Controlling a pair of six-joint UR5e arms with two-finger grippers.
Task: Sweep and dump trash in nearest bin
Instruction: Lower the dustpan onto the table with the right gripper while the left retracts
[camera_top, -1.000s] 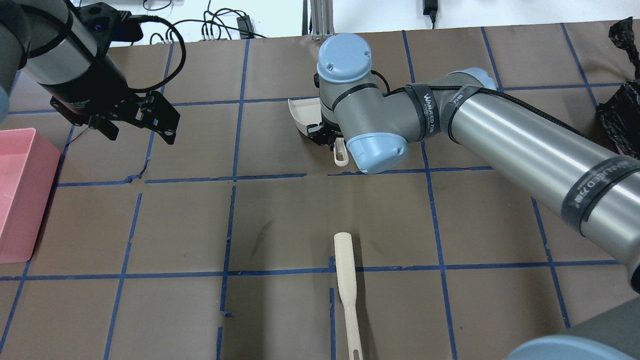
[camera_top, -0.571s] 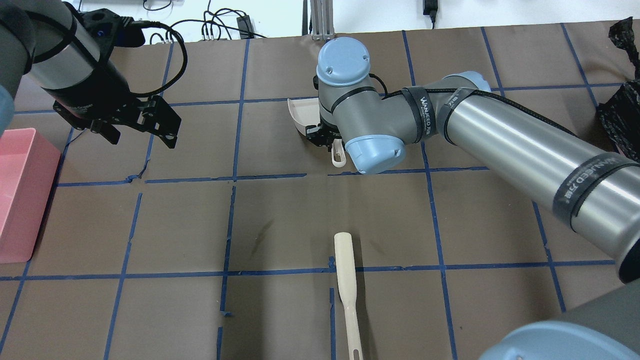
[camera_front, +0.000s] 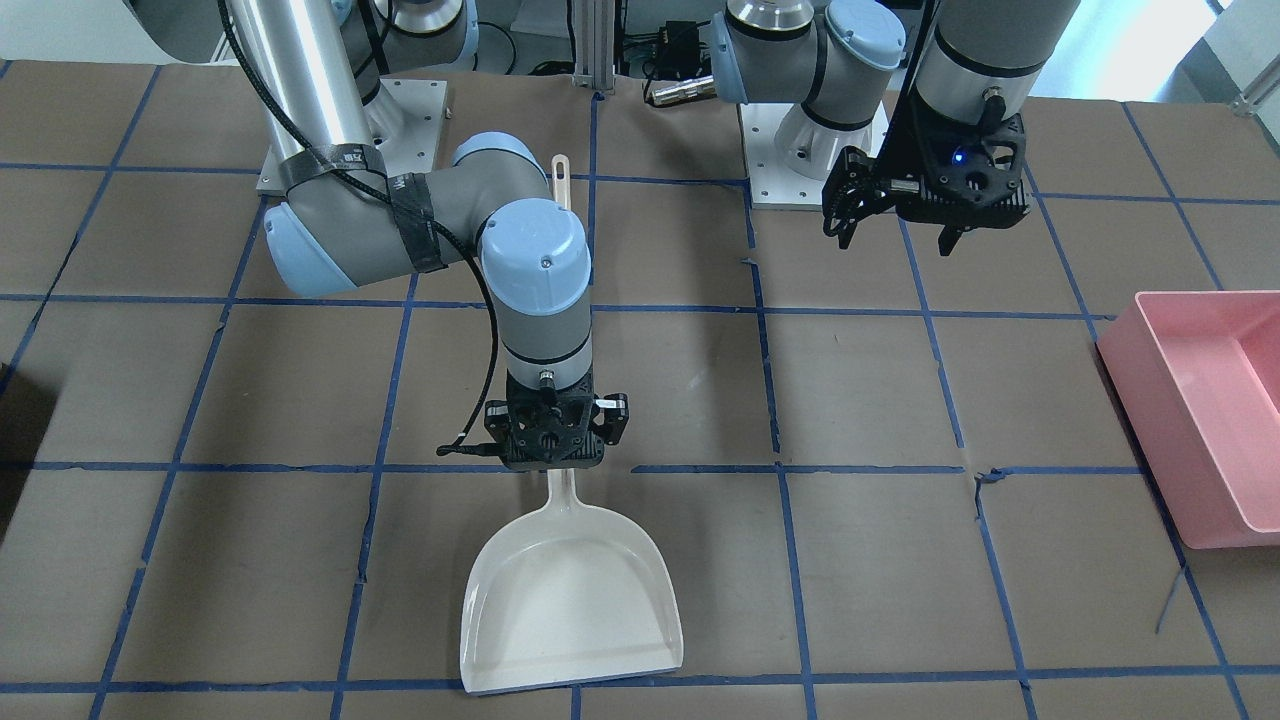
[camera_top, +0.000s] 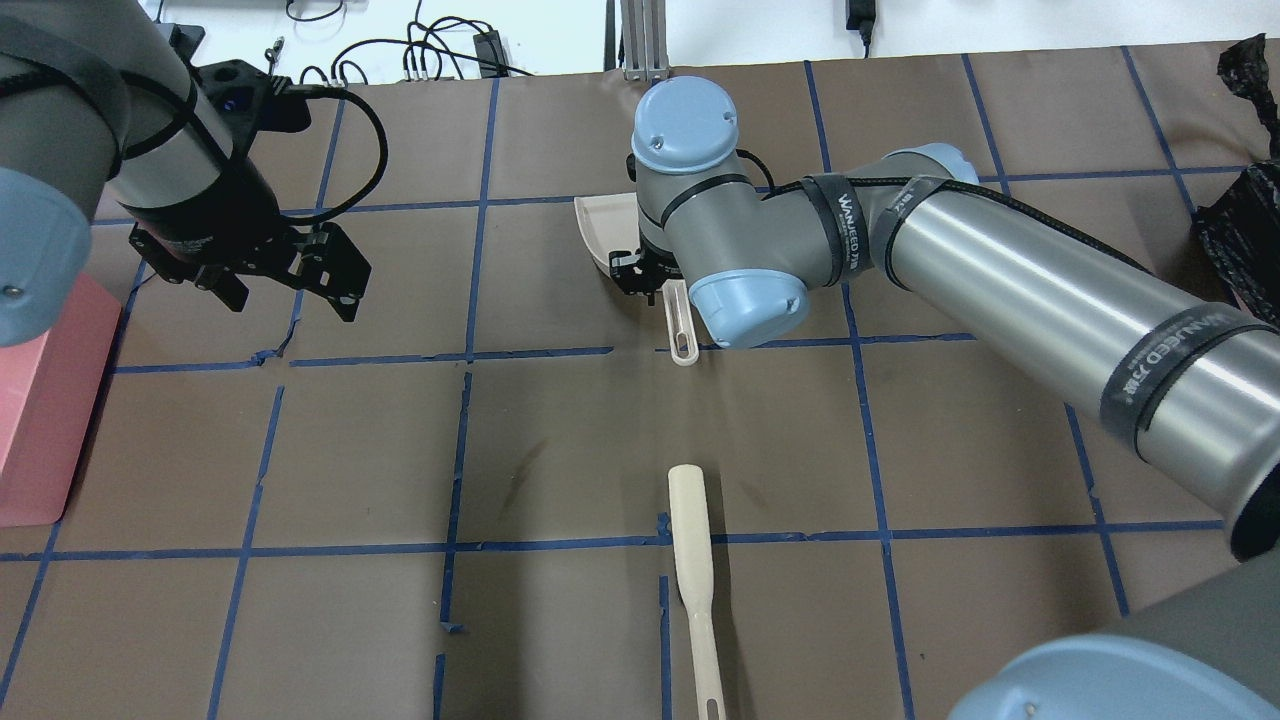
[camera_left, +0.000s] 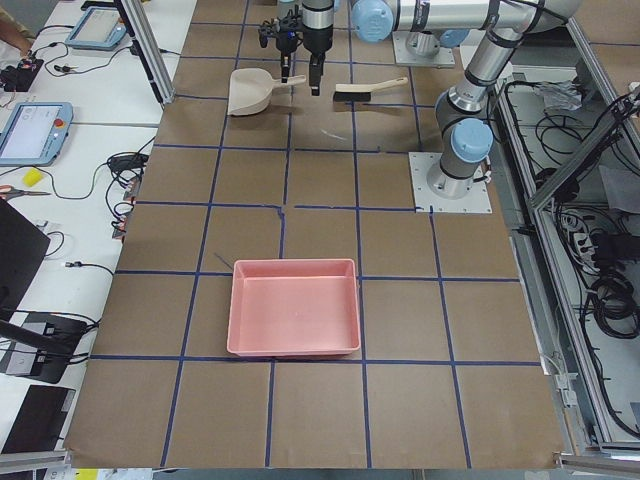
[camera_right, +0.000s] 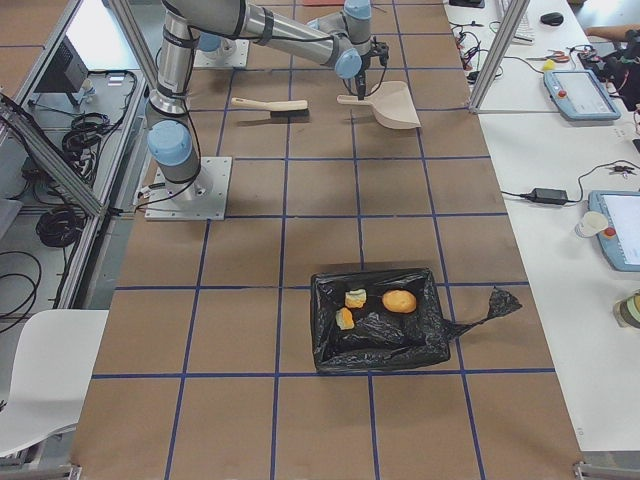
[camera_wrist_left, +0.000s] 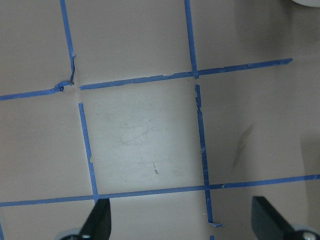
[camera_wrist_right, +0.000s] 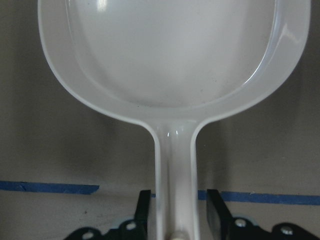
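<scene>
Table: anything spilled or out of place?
No spill. All three trash lumps lie inside the black-lined bin; the dustpan is empty, flat on the table. Only oddity: blue grid tape is torn at some crossings.

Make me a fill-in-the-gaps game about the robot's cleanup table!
The trash lies in a bin whose liner bag is coloured ___.
With no trash in it, the dustpan is ___.
The other bin is coloured ___.
Missing words: black; empty; pink.
</scene>
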